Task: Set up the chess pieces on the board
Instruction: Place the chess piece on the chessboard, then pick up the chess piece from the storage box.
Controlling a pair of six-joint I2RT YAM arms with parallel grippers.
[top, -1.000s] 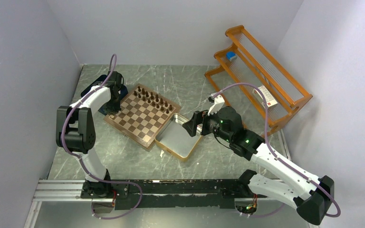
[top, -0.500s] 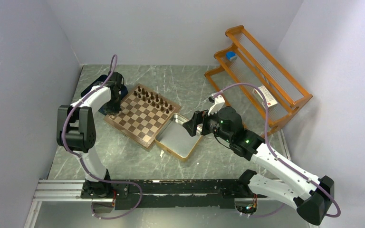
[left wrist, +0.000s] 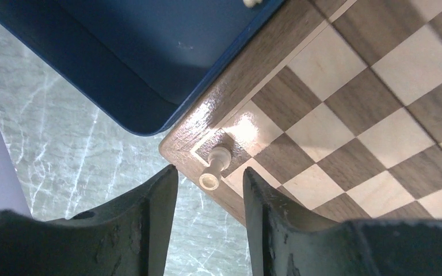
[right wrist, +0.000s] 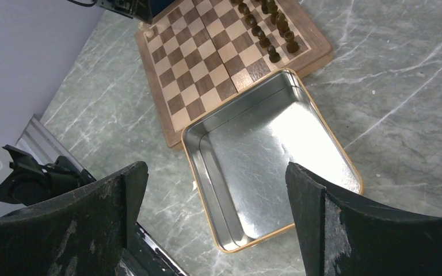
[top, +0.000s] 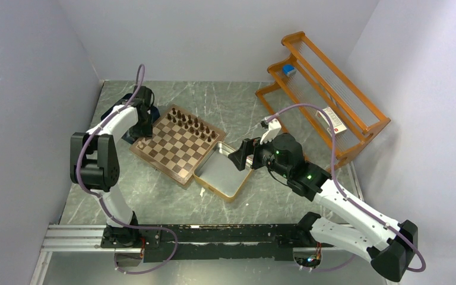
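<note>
- At the left corner square of the board (left wrist: 345, 109), a pale piece (left wrist: 218, 158) stands upright, near the navy tray (left wrist: 149, 46).
- Jaws of left gripper (left wrist: 209, 172): partly open, straddling the pale piece, a gap on each side, no hold.
- Jaws of right gripper (right wrist: 216, 168): wide, empty, above the silver tin (right wrist: 276, 138).
- Far rows hold the dark pieces (right wrist: 265, 34).

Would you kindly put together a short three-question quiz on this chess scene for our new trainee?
1. True or false: the right claw grips a chess piece.
2. The pale piece stands on: A) the board, in its corner square; B) the blue tray; C) the tin.
3. What colour are the two rows of pieces at the board's far edge?
Key: 1 false, its jaws are wide open and hold nothing; 2 A; 3 dark brown.
</note>
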